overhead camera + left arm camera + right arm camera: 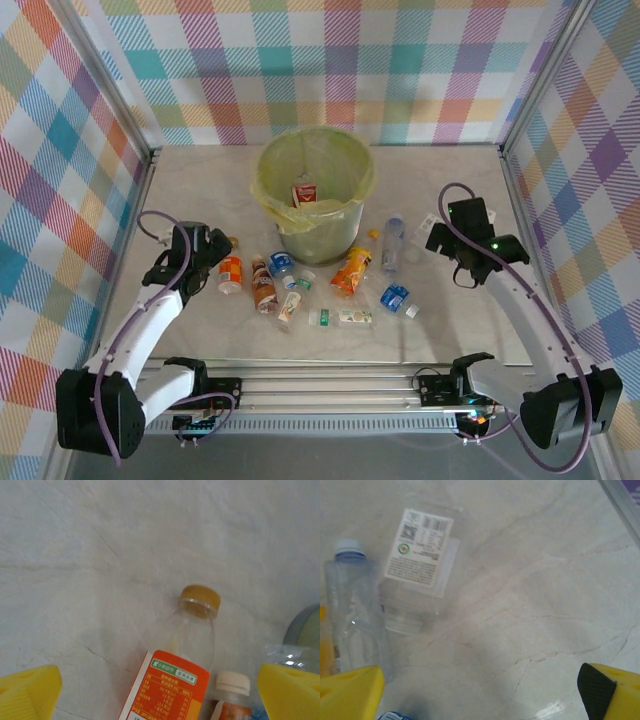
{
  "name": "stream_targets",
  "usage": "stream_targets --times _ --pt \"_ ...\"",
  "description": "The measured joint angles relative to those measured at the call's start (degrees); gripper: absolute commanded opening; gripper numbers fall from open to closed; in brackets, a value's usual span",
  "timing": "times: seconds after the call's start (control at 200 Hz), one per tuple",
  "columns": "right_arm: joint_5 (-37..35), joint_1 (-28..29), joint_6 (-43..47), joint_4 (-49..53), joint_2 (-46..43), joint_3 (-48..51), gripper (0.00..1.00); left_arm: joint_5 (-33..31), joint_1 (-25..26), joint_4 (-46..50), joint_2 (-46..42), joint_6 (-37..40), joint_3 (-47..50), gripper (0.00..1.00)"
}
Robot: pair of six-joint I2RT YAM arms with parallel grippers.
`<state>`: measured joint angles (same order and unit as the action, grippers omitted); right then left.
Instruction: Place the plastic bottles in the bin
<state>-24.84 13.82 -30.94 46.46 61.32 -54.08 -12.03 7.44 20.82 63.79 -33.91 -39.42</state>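
- Plastic bottles (340, 317) lie scattered on the pale table (200, 190), along the near side of the bin and between the two arms.
- Left fingers (27, 692) stand wide apart and hold nothing. They hang over a clear bottle with an orange label (170, 685) and a yellow-orange cap, at the left end of the scatter.
- Just right of that bottle lie a brown bottle (264, 285) and a blue-labelled one (280, 265).
- Bin (315, 228), round and lined with a yellow-green bag, stands upright toward the far side of the table, with a red-labelled item inside.
- An orange crushed bottle (352, 270) lies near the bin's right foot.
- A clear blue-capped bottle (350, 605) and a clear white-labelled bottle (420, 570) lie side by side.
- Right fingers (350, 692) are wide and empty, above bare table beside those two.
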Motion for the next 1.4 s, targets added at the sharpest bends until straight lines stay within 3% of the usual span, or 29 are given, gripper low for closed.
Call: stream_targets --times 0.245,0.55,0.91,1.24,1.4 --pt "-0.1 0.0 -2.6 -1.8 -0.4 2.8 1.00 6.5 -0.1 0.2 10.8 6.1 -5.1 1.00" --pt "0.0 0.0 -3.0 -5.2 -3.0 5.1 1.00 9.1 -0.1 0.0 17.9 9.1 -7.5 0.99" --pt "-1.1 0.0 -3.0 -5.5 -4.2 5.8 1.00 9.9 -0.1 -0.3 23.4 9.2 -7.6 0.86" --pt "-0.7 0.0 -2.7 -7.0 -7.7 7.1 1.00 9.4 -0.1 -1.6 24.0 8.9 -7.6 0.66" --pt "-0.6 0.0 -2.7 -7.8 -9.5 8.3 1.00 9.0 -0.1 -1.6 24.4 8.7 -7.6 0.62"
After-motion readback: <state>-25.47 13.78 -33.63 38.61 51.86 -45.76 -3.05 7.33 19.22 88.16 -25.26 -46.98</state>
